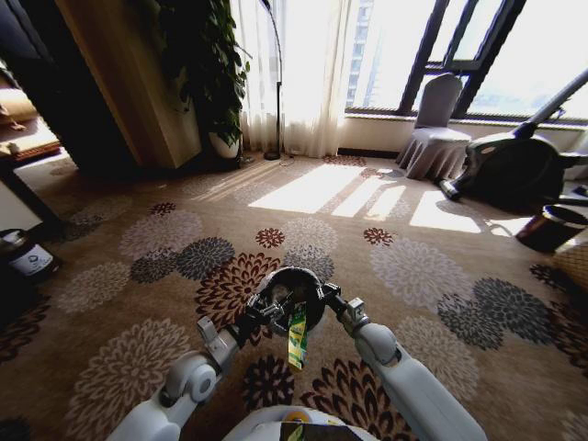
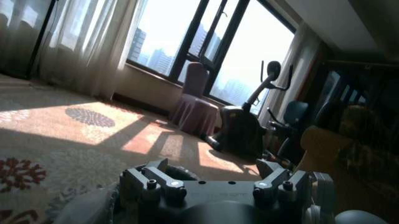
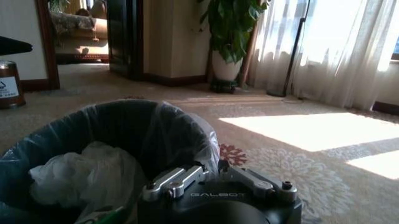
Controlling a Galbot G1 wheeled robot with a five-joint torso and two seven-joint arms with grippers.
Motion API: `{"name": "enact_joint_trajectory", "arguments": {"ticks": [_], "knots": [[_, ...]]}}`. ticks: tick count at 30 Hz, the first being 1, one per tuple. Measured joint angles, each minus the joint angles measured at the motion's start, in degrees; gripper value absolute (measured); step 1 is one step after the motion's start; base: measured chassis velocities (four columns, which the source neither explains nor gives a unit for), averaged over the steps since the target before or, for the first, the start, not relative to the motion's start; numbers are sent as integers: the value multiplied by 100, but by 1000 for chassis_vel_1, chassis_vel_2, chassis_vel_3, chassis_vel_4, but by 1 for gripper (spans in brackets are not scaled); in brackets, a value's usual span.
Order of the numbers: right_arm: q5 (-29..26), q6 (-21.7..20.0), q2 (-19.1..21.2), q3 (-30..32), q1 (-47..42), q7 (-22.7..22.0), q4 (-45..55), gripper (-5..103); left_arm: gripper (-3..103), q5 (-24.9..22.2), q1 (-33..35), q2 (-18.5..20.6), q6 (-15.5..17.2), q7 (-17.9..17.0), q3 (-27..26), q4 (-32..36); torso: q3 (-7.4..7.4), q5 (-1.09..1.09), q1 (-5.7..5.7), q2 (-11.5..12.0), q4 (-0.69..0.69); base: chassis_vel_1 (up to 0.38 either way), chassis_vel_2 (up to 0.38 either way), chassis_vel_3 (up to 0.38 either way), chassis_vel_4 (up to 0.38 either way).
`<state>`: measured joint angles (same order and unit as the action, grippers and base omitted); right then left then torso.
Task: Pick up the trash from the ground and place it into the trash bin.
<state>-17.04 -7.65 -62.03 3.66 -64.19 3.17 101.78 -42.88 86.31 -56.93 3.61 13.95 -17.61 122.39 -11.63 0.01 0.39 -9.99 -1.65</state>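
"GALBOT" is embossed on the right gripper (image 3: 219, 183) housing; no other text is legible.

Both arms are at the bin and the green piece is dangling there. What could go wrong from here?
1. The green piece hangs at the near rim of the trash bin, partly outside it. If it is knocked there, it may drop onto the carpet.
2. The left pincer and right pincer crowd the same rim, so they could bump each other or tip the bin.
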Motion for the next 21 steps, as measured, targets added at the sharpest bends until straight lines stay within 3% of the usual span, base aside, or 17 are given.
{"name": "enact_joint_trajectory", "arguments": {"ticks": [2, 7, 10, 11, 14, 15, 16, 19, 21], "knots": [[0, -37, 78, 0, -40, 71, 47, 4, 98, 207, 91, 32, -79, 134, -39, 71, 0, 0, 0, 0, 0, 0, 0, 0, 0], [-77, -105, 245, 49, -128, 115, 213, 4, 100, 328, 239, 51, -138, 264, -160, 225, 0, -1, 0, 0, 0, 0, 0, 0, 0], [-89, -106, 445, 72, -184, 174, 265, 4, 100, 942, 151, 323, -140, 287, -179, 66, 0, -1, 0, 0, -1, 0, 0, 0, 0], [-89, -106, 445, 72, -184, 174, 265, 4, 100, 942, 151, 323, -140, 287, -179, 66, 0, -1, 0, 0, -1, 0, 0, 0, 0], [-20, -95, 539, 41, -227, 256, 325, 4, 100, 1757, -162, 697, -232, 615, -236, -186, 0, -2, 0, 0, 1, 0, 0, 0, 0], [2, -82, 592, 10, -249, 321, 319, 4, 100, 2200, -321, 938, -371, 927, -317, -269, 0, -1, 0, 0, 0, 0, 0, 0, 0], [2, -82, 592, 10, -249, 321, 319, 4, 100, 2200, -321, 938, -371, 927, -317, -269, 0, -1, 0, 0, 0, 0, 0, 0, 0], [23, -75, 682, -64, -246, 418, 249, 4, 100, 2604, -644, 1517, -555, 1506, -412, -274, 0, -2, 0, 0, 1, 0, 0, 0, 0], [-16, -75, 684, -102, -214, 418, 233, 4, 100, 2578, -732, 1676, -569, 1664, -412, -252, 0, -3, 0, 0, 2, 0, 0, 0, 0]]}}
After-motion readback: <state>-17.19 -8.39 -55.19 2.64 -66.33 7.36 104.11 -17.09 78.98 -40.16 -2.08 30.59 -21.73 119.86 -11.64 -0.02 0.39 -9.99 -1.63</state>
